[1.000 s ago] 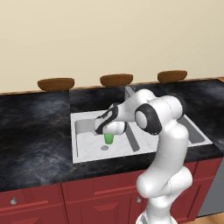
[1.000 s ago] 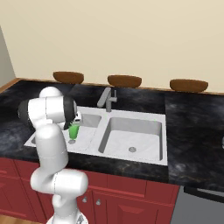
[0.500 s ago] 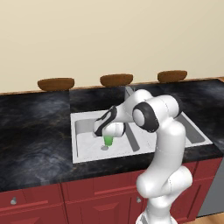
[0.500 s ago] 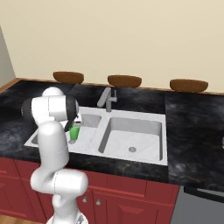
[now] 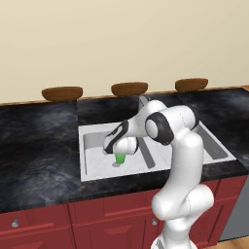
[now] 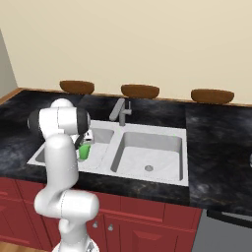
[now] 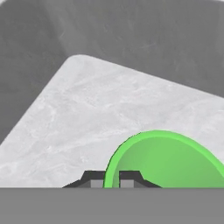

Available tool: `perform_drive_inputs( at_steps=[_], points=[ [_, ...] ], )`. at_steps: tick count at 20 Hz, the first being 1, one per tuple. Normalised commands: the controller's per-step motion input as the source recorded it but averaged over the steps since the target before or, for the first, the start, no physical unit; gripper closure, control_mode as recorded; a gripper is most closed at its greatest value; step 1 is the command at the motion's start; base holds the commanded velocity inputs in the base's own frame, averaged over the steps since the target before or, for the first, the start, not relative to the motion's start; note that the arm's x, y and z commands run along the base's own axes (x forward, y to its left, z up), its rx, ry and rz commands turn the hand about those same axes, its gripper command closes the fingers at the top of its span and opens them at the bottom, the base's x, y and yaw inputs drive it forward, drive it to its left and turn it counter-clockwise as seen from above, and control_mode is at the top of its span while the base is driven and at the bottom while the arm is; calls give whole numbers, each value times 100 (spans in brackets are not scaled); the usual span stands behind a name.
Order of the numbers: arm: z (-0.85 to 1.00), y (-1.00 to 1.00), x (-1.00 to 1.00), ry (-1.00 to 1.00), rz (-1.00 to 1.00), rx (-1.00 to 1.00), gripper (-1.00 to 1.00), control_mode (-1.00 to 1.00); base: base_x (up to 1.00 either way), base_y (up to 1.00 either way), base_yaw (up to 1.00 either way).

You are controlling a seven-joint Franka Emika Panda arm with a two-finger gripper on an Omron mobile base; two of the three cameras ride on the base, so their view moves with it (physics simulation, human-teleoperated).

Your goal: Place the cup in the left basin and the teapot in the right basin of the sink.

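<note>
Red wooden cabinet fronts (image 5: 97, 214) with small round knobs run along the near edge, under the black stone tabletop (image 5: 34, 151).

The white jointed arm (image 5: 182, 160) bends forward and down over the white marble-look double sink (image 6: 147, 174). Its pincer (image 7: 112, 179) reaches into the left basin (image 5: 95, 155), one of the two rectangular bowls.

In the hand view the two dark fingertips (image 7: 94, 178) sit narrow, one on each side of the rim wall of the small bright green tapered cup (image 7: 166, 159); the pincer grips the cup by that rim. The cup's open mouth faces the camera, upright under the hand.

In the left base view the cup (image 5: 119, 158) hangs below the hand, low inside the left basin, with a dark round spot on the basin floor just beneath it; whether the cup touches the floor cannot be told. In the right base view the cup (image 6: 84, 151) shows beside the arm's upper link, within the same bowl.

The right basin (image 6: 147, 152) lies beyond the dividing wall, its round drain (image 6: 148, 168) visible.

A grey metal faucet (image 6: 120, 110) stands at the sink's back edge.

Farthest back, three brown stools stand in a row before the cream wall (image 5: 121, 44).
</note>
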Motion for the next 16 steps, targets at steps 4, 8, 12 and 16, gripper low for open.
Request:
perform_drive_inputs(
  at_steps=[4,8,12,16],
  points=[
    [-14,0,2,0,0,0,100,-100,0,0,0],
    [-14,0,1,0,0,0,100,-100,0,0,0],
    [-13,0,0,0,0,0,100,-100,0,0,0],
    [-11,0,0,0,0,0,100,-100,0,0,0]
  ],
)
